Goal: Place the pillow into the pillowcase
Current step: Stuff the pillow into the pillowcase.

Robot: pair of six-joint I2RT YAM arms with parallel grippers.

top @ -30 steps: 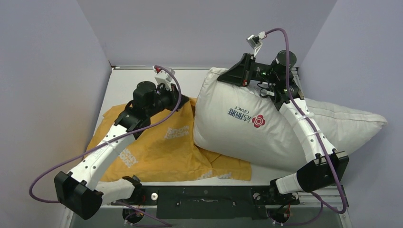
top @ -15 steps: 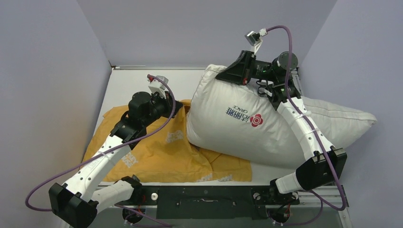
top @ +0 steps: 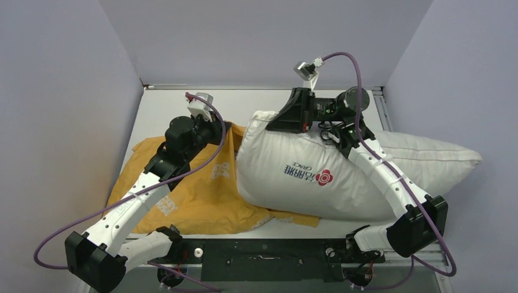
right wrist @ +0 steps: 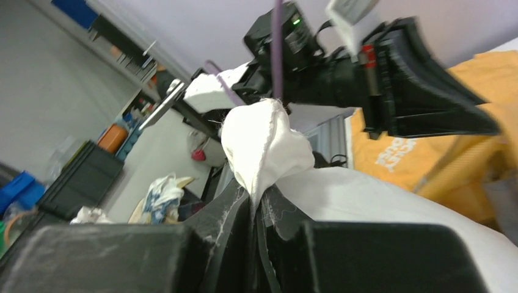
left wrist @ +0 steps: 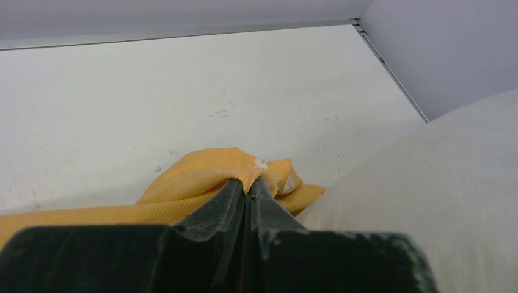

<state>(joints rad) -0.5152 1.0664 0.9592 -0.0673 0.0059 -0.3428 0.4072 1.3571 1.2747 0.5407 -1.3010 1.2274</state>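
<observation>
Lilac-grey walls (top: 256, 36) enclose a white table (top: 165, 104) on three sides. Both arm bases are fixed at its near edge.

1. Overhead view. The pillowcase (top: 195, 195) lies crumpled on the near left part of the table, orange-yellow face up, with white lettering visible. The pillow (top: 287, 189) lies to its right, with a red-and-blue printed logo (top: 308, 175) facing up. Its near left edge overlaps the pillowcase and its far right end reaches the right wall. The right arm (top: 391, 183) crosses over the pillow. The left gripper (top: 230, 130) sits at the far right corner of the pillowcase, just beside the pillow's left end. The right gripper (top: 270, 127) sits on the pillow's far left corner. Jaw contact cannot be resolved from this view.

2. Left wrist view. The jaws are clenched on a bunched fold of orange fabric. The pillow's flank fills the right side, just beside that fold.

3. Right wrist view. The jaws are clamped on a white tuft of the pillow's corner, which stands up above the fingertips. Only this view shows the left gripper from the opposite side, with orange fabric below it, and blurred shelving (right wrist: 116, 36) and bins (right wrist: 18, 189) beyond the enclosure.

4. Surface. The left wrist view shows faint scuffs on the tabletop. A metal strip (left wrist: 183, 36) runs along the joint with the far wall.
</observation>
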